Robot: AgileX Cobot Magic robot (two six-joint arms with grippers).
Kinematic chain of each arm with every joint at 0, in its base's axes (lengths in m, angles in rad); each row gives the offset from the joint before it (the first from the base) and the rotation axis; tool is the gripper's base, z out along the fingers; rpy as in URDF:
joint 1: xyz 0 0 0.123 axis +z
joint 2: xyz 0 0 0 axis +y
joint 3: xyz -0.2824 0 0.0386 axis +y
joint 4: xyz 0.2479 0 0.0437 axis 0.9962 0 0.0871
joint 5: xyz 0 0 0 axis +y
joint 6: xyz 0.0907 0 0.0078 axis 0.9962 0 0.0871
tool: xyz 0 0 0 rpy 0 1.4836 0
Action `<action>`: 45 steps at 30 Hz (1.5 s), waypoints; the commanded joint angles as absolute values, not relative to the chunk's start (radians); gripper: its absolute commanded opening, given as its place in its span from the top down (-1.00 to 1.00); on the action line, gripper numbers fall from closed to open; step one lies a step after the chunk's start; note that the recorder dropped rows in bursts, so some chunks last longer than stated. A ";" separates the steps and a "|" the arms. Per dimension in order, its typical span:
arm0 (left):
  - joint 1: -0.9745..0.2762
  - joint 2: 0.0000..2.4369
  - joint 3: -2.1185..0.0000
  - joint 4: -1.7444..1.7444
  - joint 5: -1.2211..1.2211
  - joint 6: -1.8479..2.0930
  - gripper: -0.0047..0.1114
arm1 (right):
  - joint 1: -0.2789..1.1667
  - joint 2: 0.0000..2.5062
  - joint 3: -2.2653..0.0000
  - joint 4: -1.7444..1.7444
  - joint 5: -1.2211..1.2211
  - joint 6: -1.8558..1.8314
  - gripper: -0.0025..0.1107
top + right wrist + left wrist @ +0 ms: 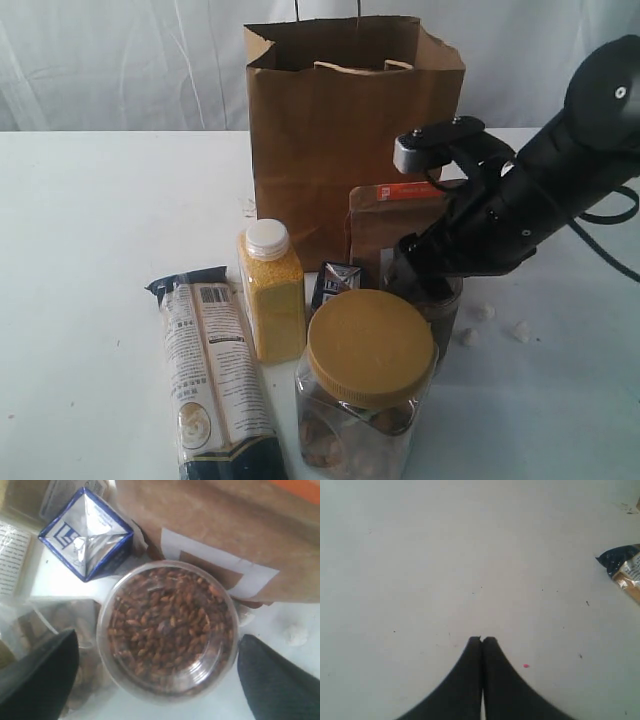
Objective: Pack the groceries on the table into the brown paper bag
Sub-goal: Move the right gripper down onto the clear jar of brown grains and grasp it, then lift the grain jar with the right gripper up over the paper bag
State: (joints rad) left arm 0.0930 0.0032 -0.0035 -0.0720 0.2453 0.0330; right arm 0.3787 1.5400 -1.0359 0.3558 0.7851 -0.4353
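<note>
right pincer: jaws spread wide, empty, hanging straight over the dark-filled clear round tub, one finger either side, no contact i can see.
tub spot: upright on the white desk, just in front of the brown pouch with orange label, beside the small blue-white carton.
why wide: i reckon it's so the fingers clear the tub wall; top-down since neighbours crowd it.
left pincer: shut, holding nothing, over bare desk, out of the way.
brown paper bag: tall, upright, mouth open, behind the groceries; inside not visible.
rest: yellow-lidded clear jar and yellow-grain bottle with white cap upright, long cream-black packet lying flat.
progress guess: all six unpacked.
risk: pouch or jar gets nudged.
</note>
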 commanded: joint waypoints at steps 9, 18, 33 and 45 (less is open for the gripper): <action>0.088 0.000 0.000 -0.074 0.244 0.027 0.92 | 0.430 1.608 -1.051 0.289 0.736 -0.428 -0.45; 0.088 0.000 0.000 -0.074 0.244 0.027 0.92 | 0.430 1.608 -1.051 0.249 0.743 -0.380 -0.45; 0.088 0.000 0.000 -0.074 0.244 0.027 0.92 | 0.430 1.608 -1.051 0.245 0.745 -0.380 -0.02; 0.088 0.000 0.000 -0.074 0.244 0.027 0.92 | 0.430 1.471 -1.061 0.197 0.809 -0.356 -0.02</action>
